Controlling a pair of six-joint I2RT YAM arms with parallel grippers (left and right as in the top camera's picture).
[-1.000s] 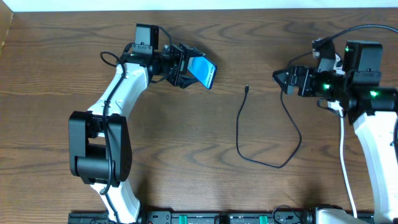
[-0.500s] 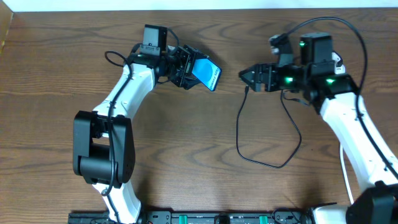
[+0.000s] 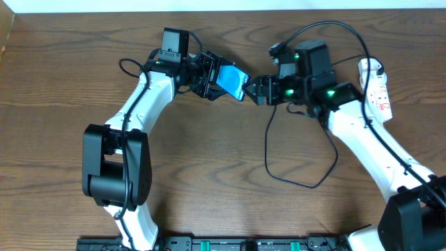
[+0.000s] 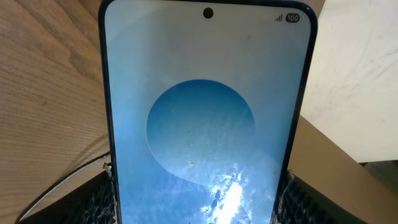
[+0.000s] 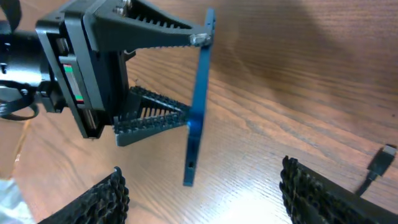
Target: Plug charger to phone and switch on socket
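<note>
Left claw [image 3: 211,77] is clamped on the phone [image 3: 231,81], one finger on each long side. The phone is up off the bench, tilted, near the middle of the far edge, with the screen lit blue. Its free short end faces my right claw [image 3: 256,89]. The right claw's jaws stand apart with nothing in them; it's just beside that end of the phone, can't tell if touching. Charger [image 3: 266,150] loops on the bench right of centre. Its connector tip [image 5: 384,155] lies on the wood beside my right finger, not gripped. Socket [image 3: 376,87] sits toward the far right corner, white with red markings, well apart from the phone.
</note>
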